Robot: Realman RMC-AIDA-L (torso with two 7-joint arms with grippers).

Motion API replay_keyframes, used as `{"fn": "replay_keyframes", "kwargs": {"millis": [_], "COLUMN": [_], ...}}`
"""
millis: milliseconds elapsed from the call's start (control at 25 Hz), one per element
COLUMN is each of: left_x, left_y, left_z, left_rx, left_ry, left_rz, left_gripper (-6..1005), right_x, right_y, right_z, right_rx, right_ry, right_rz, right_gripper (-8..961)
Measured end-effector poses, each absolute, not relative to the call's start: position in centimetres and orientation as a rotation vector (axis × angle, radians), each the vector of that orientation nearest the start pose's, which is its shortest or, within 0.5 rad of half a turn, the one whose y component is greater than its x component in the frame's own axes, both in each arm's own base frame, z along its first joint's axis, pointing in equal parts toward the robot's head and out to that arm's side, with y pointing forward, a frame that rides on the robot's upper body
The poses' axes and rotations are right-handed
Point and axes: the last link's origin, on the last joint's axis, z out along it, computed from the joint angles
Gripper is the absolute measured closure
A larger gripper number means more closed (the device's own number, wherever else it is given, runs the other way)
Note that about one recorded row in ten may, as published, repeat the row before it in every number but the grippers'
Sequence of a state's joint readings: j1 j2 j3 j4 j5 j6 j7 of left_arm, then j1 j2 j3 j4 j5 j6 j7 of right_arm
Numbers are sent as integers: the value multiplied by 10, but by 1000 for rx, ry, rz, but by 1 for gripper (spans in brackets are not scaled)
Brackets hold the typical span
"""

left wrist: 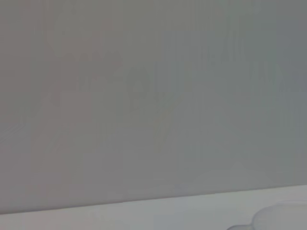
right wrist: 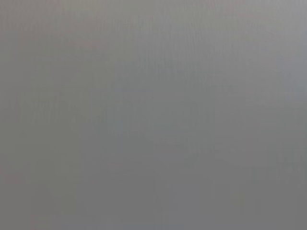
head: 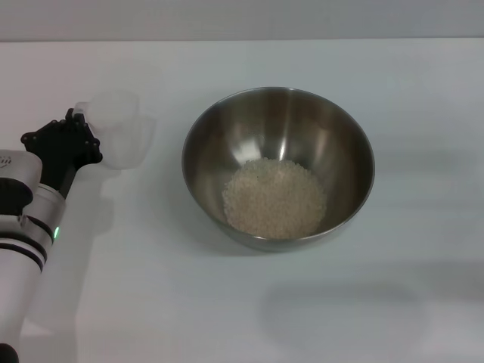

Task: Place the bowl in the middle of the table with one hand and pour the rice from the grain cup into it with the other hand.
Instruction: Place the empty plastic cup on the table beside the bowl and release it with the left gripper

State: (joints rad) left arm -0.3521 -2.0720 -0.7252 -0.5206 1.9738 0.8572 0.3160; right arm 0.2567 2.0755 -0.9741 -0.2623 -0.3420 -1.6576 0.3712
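Note:
The large steel bowl (head: 278, 121) stands in the middle of the white table (head: 151, 302). A mound of pale rice (head: 274, 198) lies in its bottom. To the left of the bowl is the clear grain cup (head: 125, 134), upright and looking empty. My left gripper (head: 89, 134) sits right against the cup's left side, at the end of the white left arm that comes in from the lower left. It grips the cup. The left wrist view shows a grey wall, a strip of table and a pale rounded edge (left wrist: 283, 216). My right gripper is out of view.
The table's far edge (head: 242, 39) runs along the top of the head view against a grey wall. Bare white tabletop lies to the right of the bowl and in front of it. The right wrist view is plain grey.

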Motion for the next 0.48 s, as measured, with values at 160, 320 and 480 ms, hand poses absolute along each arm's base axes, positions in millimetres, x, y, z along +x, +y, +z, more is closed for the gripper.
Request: {"fn": "replay_keyframes", "kwargs": {"millis": [160,320,480], "left_x": [-309,-310,-311], "left_y": [325,321,317], "left_z": [-67,-67,-67], "left_rx": [-1671,-1671,-1664], "left_ry": [-639,-638,-649], "left_rz": [-456,-460,-466], "left_gripper": [954,907,828], "right_x": [333,333,333], "right_y": [270,270,269], "right_z": [96,96,96], "right_rx": [-1265,-1266,-1266], "right_ry": [165,165,165], "right_rz": [1006,1006,1005], "right_gripper": [550,550,550]}}
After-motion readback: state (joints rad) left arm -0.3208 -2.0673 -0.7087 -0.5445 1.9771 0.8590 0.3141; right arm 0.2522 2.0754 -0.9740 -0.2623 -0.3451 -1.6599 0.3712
